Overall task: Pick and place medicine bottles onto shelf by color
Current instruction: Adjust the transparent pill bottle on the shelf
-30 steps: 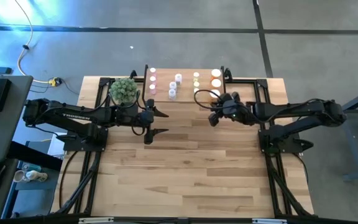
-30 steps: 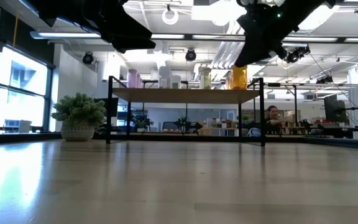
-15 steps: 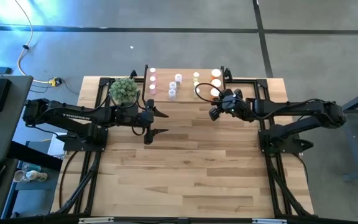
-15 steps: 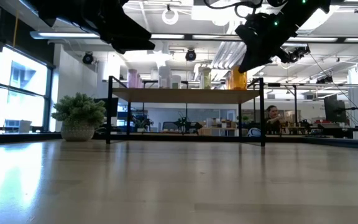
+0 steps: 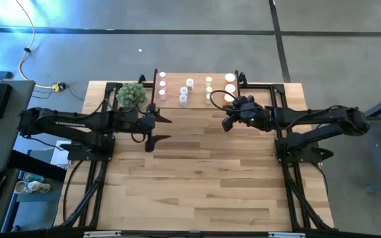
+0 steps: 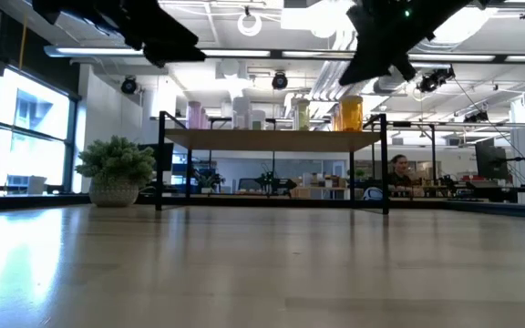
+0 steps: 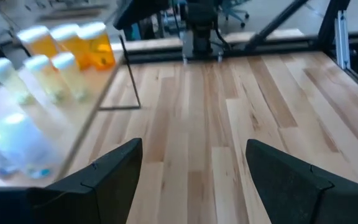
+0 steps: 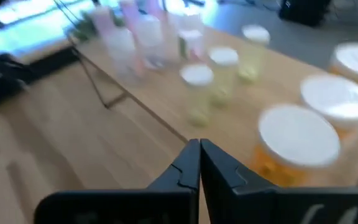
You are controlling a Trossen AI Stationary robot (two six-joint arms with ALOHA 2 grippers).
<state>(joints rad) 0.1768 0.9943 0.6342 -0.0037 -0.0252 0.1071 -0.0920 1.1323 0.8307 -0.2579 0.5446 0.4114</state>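
The shelf (image 5: 197, 98) stands at the table's far edge on thin black legs (image 6: 160, 164). On its wooden top stand the medicine bottles in groups: pink (image 5: 162, 86), whitish (image 5: 186, 91), yellow-green (image 5: 208, 84) and orange (image 5: 230, 82). My right gripper (image 5: 225, 125) is shut and hangs just in front of the shelf's right end; in its wrist view the white-capped orange bottles (image 8: 300, 143) stand close beyond the fingertips (image 8: 199, 163). My left gripper (image 5: 159, 129) is open, near the shelf's left end, with nothing between its fingers (image 7: 114, 171).
A small potted plant (image 5: 132, 96) stands on the table left of the shelf, beside my left arm. The wooden tabletop (image 5: 204, 172) stretches bare from the grippers to the near edge. Black frame rails (image 5: 276, 99) run along both sides.
My left gripper has drawn back toward the table's left edge and risen a little, away from the shelf, staying open.
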